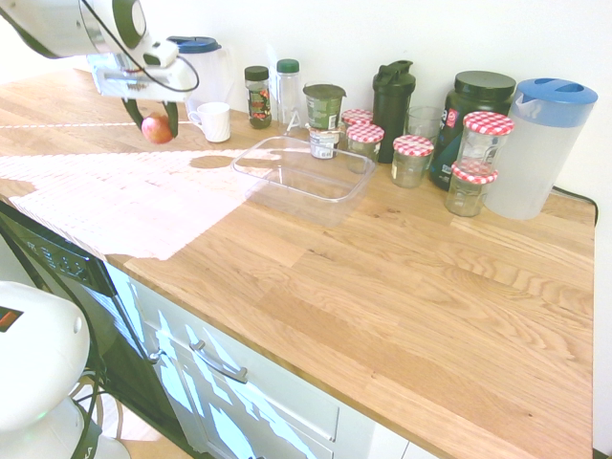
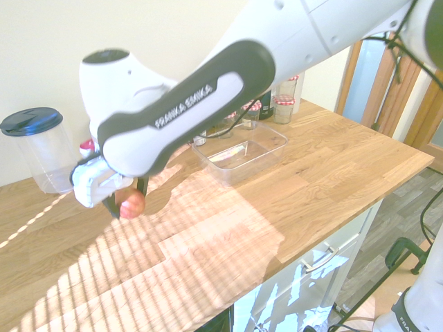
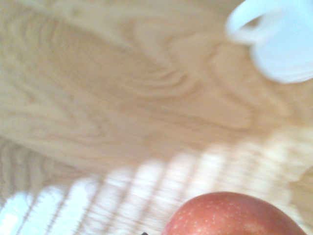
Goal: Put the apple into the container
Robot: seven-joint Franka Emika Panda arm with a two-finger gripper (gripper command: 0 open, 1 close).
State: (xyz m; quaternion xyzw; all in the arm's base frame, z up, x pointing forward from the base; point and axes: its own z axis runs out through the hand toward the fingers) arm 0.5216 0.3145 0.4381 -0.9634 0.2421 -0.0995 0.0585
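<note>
Grasp done: the hand [image 1: 158, 122] has its dark fingers pinched on the small round red apple [image 1: 156, 128], and the apple hangs clear of the pale wooden surface [image 1: 382, 277], so it's lifted, not resting. Second exterior view confirms: apple [image 2: 131, 204] tucked between the fingers under the white wrist. Wrist view shows the apple [image 3: 234, 215] close up, grain of the surface blurred beneath, white mug [image 3: 281, 36] off to one side.

Left to do: carry and release. The shallow clear plastic rectangular container [image 1: 359, 185] sits empty, well apart from the hand, on the far side of the white mug [image 1: 212, 121] and in front of the jars with red-checkered lids [image 1: 413, 158]. My read: roughly halfway; needs a move across over the container, a lowering, then an opening of the fingers. The mug is near the path; worth watching.
</note>
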